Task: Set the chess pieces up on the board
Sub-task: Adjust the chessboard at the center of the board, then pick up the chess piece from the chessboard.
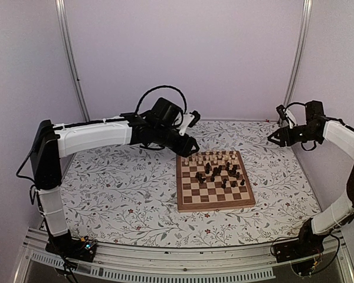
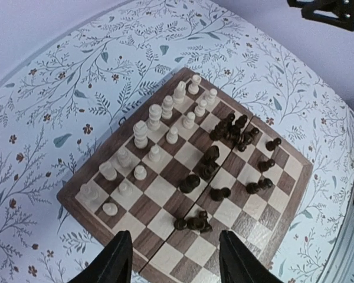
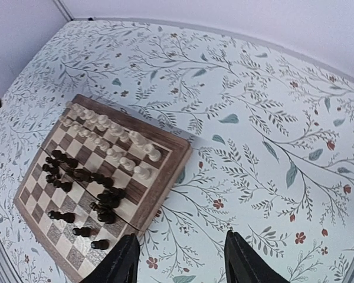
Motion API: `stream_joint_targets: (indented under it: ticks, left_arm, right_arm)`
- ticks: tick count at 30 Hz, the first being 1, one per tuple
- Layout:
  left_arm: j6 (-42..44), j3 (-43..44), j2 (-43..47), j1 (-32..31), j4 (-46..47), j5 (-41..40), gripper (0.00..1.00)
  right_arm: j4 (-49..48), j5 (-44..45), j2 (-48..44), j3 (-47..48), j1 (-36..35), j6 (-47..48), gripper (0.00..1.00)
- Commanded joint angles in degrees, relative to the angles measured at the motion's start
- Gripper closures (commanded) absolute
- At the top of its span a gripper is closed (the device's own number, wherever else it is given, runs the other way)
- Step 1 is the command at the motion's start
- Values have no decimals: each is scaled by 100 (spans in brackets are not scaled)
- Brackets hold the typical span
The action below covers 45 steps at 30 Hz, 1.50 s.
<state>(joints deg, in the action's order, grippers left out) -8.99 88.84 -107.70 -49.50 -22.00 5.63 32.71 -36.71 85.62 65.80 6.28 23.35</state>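
Observation:
The board [image 1: 215,206] lies right of centre on the floral cloth. Pale chess pieces [image 1: 215,157] stand in two rows along its far side. Dark chess pieces [image 1: 219,171] are scattered over the middle squares, and some lie on their sides. My left gripper [image 1: 189,146] hovers above the board's far left corner. In the left wrist view it [image 2: 174,259] is open and empty over the board [image 2: 165,190], with pale pieces [image 2: 155,115] and dark pieces [image 2: 233,132] below. My right gripper [image 1: 274,138] hangs open and empty, high off the board's far right. Its wrist view shows that gripper [image 3: 183,262] over cloth beside the board [image 3: 165,177].
The floral cloth [image 1: 124,188] covers the table up to the white walls. Metal posts [image 1: 71,59] stand in the back corners, and a metal rail [image 1: 183,265] runs along the near edge. The right arm's gripper [image 2: 330,12] shows at the top of the left wrist view.

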Motion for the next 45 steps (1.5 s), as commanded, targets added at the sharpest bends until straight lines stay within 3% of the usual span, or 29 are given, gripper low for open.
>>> stream_joint_targets:
  ticks: [1, 3, 6, 36, 45]
  left_arm:
    - [367, 904, -837, -25, -371, 112, 48]
    - [381, 1225, -1138, -25, -444, 143, 46]
    - [396, 1718, -1610, -33, -637, 208, 45]
    - [170, 2351, -2688, -210, -635, 653, 55]
    - [149, 2506, -2809, -218, -662, 755, 68]
  right_arm:
    - [-481, -673, -447, -489, -66, 26, 40]
    - [-601, -615, -592, -707, -66, 112, 31]
    - [-700, -673, -786, -919, -66, 263, 26]
    - [-737, -451, -670, -964, -66, 556, 27]
    - [-711, -437, -604, -957, -66, 578, 28]
